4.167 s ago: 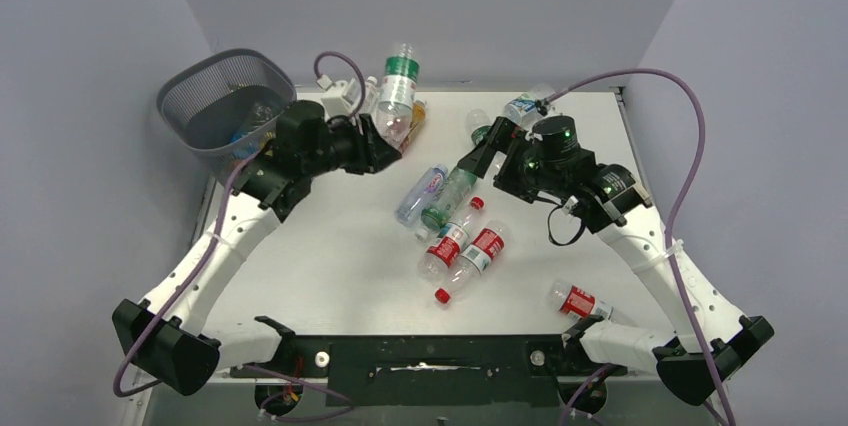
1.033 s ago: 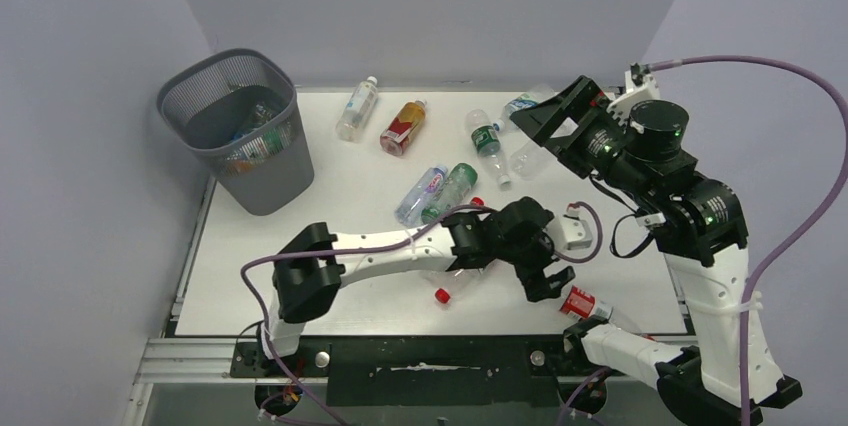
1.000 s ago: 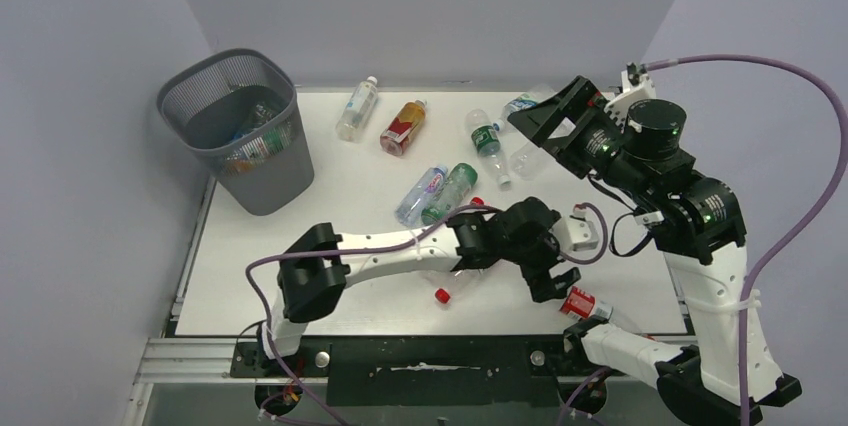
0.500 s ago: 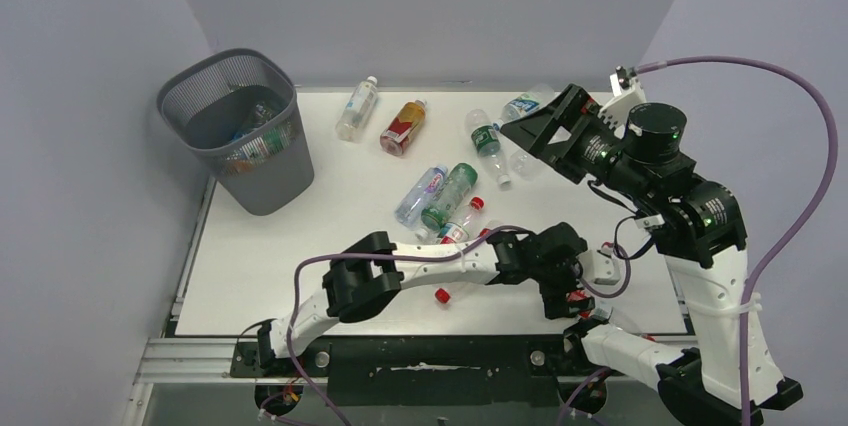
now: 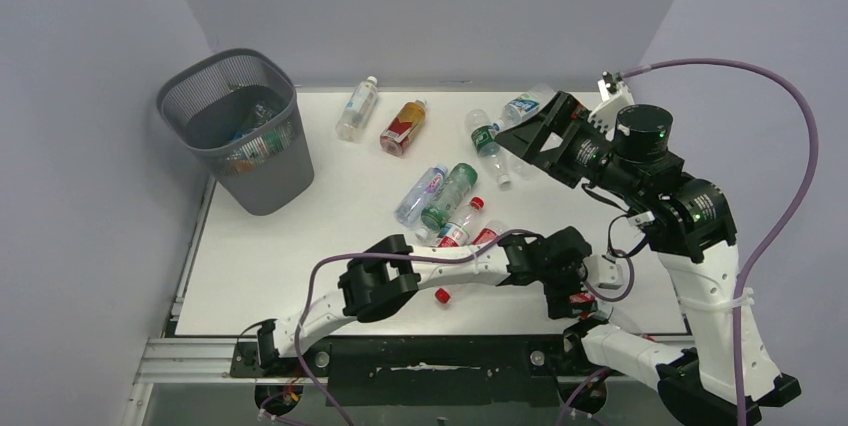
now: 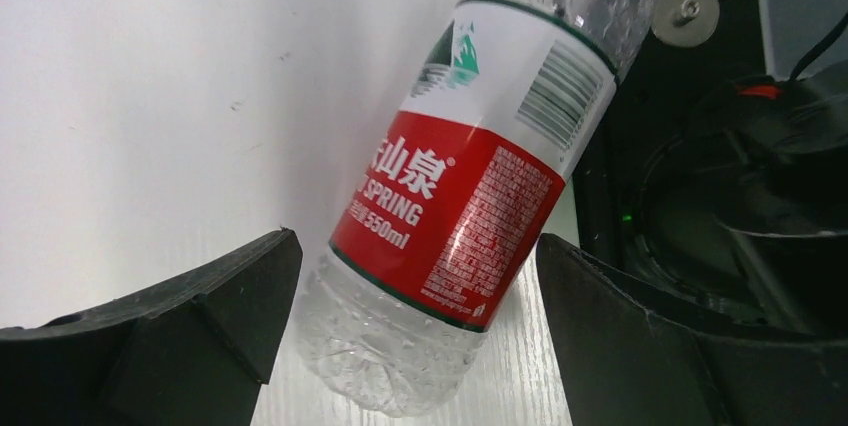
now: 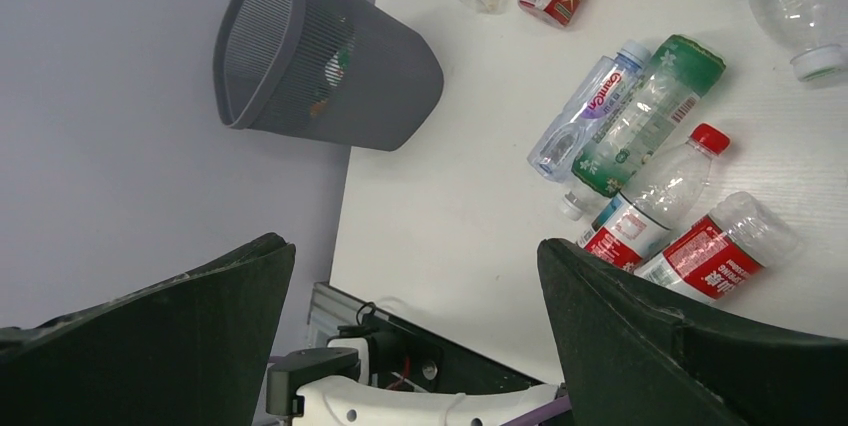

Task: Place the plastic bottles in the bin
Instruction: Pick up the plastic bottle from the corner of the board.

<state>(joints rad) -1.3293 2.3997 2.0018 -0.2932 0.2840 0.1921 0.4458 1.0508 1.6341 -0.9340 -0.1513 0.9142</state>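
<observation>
While it lies on its side on the white desk (image 5: 300, 256) near the front right edge, the red-label bottle (image 6: 450, 216) sits between the two fingers of the left claw (image 6: 412, 266), which is wide open and not squeezing it. Further out we see a green bottle (image 5: 450, 192) beside a blue-label bottle (image 5: 420, 194) in the middle of the desk, and an amber bottle (image 5: 403, 127) further back. The grey bin (image 5: 262, 186) stands at the far left corner with bottles (image 5: 255, 141) in it, and the right claw (image 7: 415, 256) hangs high over the desk, wide open and holding nothing.
</observation>
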